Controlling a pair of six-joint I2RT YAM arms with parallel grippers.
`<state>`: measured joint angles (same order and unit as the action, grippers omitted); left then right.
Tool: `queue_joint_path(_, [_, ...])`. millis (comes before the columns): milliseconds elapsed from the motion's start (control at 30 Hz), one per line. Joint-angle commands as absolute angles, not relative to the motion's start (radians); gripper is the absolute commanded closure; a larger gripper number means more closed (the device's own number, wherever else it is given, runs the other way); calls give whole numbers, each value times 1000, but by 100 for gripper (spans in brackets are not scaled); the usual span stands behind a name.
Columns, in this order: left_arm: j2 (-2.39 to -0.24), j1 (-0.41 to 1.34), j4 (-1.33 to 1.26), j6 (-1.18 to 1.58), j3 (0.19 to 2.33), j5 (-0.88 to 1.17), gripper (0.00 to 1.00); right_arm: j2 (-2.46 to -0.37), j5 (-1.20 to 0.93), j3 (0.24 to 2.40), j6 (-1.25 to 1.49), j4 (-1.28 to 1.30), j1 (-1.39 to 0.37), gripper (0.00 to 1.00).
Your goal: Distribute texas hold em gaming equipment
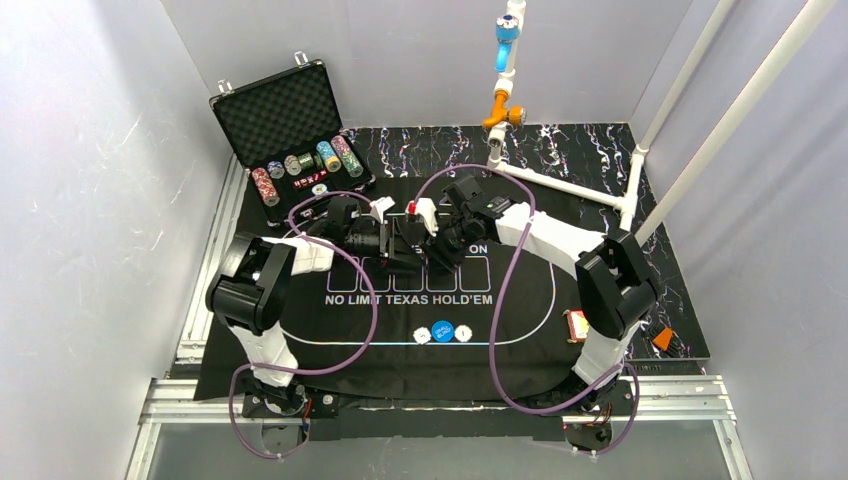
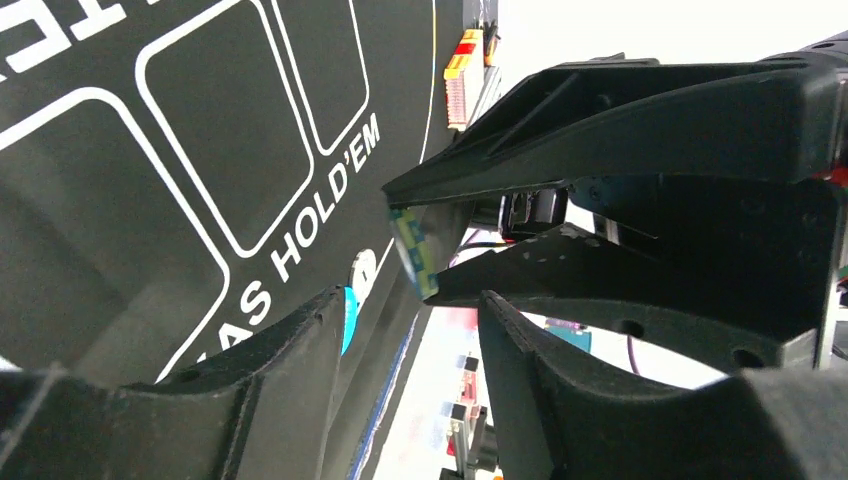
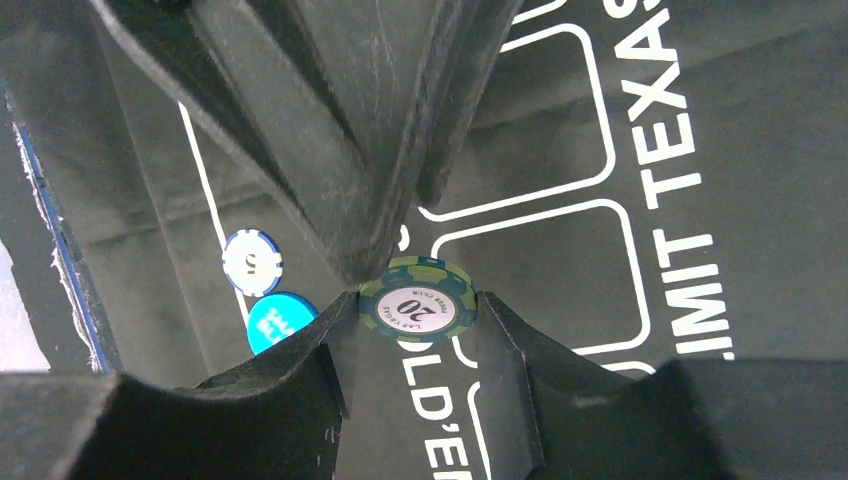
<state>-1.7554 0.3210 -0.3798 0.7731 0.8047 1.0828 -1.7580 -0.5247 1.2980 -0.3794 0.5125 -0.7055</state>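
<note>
Green-rimmed and round, a striped plastic poker chip [image 3: 418,305] with a pale face printed "20" sat pinched across its rim between the two matte black fingertips of the right gripper [image 3: 415,318], which was clenched on it above the middle of the tabletop. Seen edge-on from the left wrist, the chip's rim showed small green and blue blocks. The left gripper [image 2: 412,310] faced it from the left side, its thick, wedge-shaped black fingers spread apart and grasping nothing. The chip hung just beyond their tips, and whether it touched them could not be told. Under both grippers lay the black felt mat [image 1: 330,330], smooth and slightly creased, printed in white with rounded card boxes and "NO LIMIT TEXAS HOLD'EM". Toward the near edge of the tabletop, on the mat's white border line, a small blue round button [image 1: 442,331] lay flat between a white round button [image 1: 421,335] and a second white round button [image 1: 463,333]. A red-and-white deck of cards [image 1: 577,325] rested near the right edge. At the far left corner stood the black hard case [image 1: 275,110], its lid open and lined with dimpled foam, with rows of striped chips [image 1: 300,165] standing on edge in its tray.
</note>
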Motion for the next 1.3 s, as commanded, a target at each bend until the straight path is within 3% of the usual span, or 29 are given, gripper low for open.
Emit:
queue_joint_path(0, [-1759,342,-453,808,792,1106,51,-1771,-569,1306,-362,464,-719,63])
queue_joint_path(333, [-1807,364,-484,842,787,1107,48,-1787,-613,1286,-334,410,-730,63])
queue_joint_path(633, [-1817,365,-537,882,760,1130,54,-1793,-619,1276,-333,408,-731,65])
queue_joint_path(1000, [-1758,365,-538,859,711,1151,75,-1750,-649,1222,-331,391,-745,65])
queue_joint_path(1067, [-1746,367,-538,856,703,1166,75,-1752,-654,1220,-331,390,-757,65])
queue_joint_path(1200, [-1711,364,-532,831,669,1189,62,-1755,-667,1210,-331,387,-777,65])
queue_joint_path(1267, [-1686,363,-491,791,652,1192,62,-1756,-677,1204,-330,385,-788,65])
